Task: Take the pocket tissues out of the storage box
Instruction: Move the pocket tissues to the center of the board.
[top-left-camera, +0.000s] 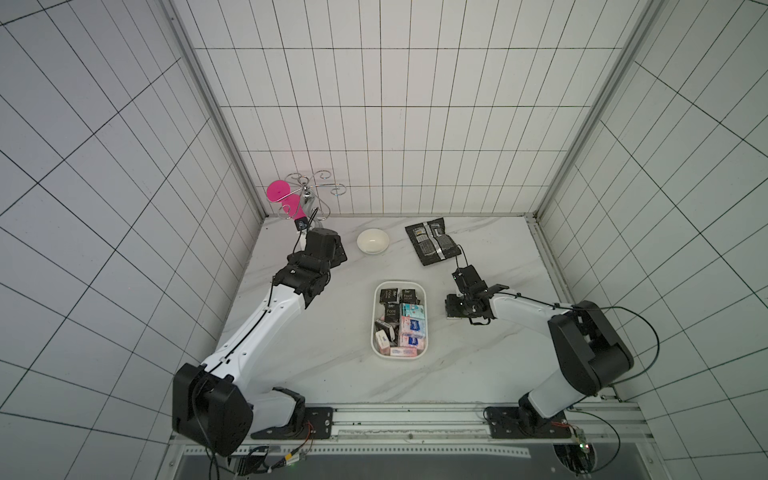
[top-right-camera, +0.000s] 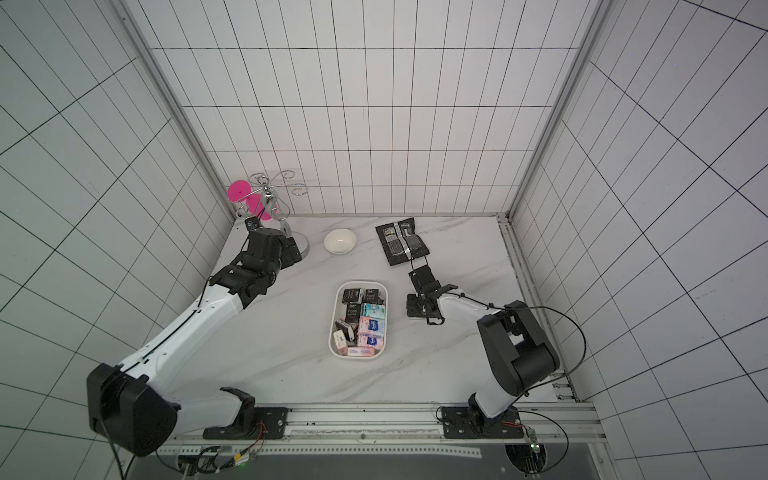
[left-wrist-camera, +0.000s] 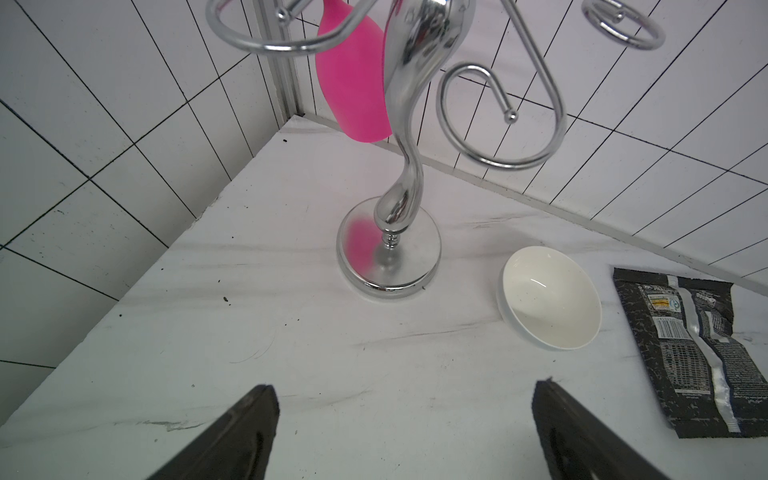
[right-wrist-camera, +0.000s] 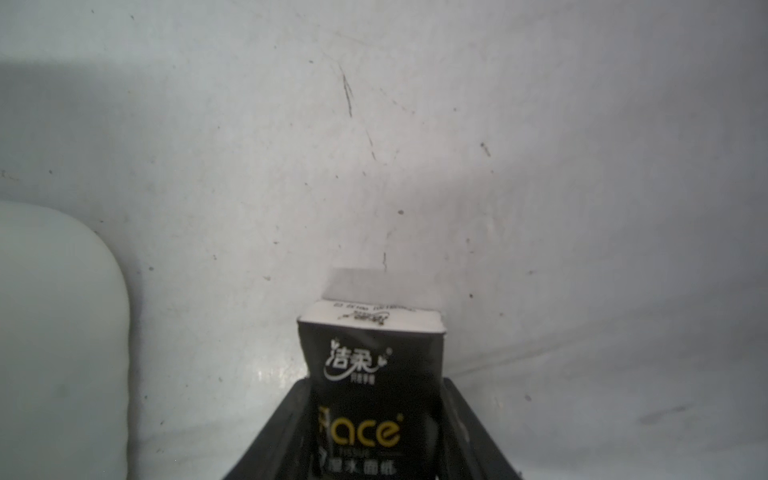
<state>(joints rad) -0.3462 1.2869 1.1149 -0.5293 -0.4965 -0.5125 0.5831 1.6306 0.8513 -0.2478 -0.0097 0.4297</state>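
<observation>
The storage box (top-left-camera: 373, 328) is a shallow white tray at the table's middle, and several pocket tissues (top-left-camera: 402, 325) lie in it: black, pink-white and teal. Just right of the box, my right gripper (top-left-camera: 454, 309) points down at the table. In the right wrist view its fingers (right-wrist-camera: 291, 415) press both sides of one black "Face" pocket tissue packet (right-wrist-camera: 370, 353), whose end is close to the tabletop, and the box's rounded corner (right-wrist-camera: 62, 332) shows beside it. My left gripper (left-wrist-camera: 405, 388) hangs open and empty near the chrome stand (left-wrist-camera: 388, 253), far from the box.
A small white bowl (top-left-camera: 372, 241) and a flat black foil pouch (top-left-camera: 434, 241) lie at the back of the table. The chrome hook stand (top-left-camera: 309, 195) with a pink cup (top-left-camera: 279, 192) stands in the back left corner. Tiled walls close in three sides.
</observation>
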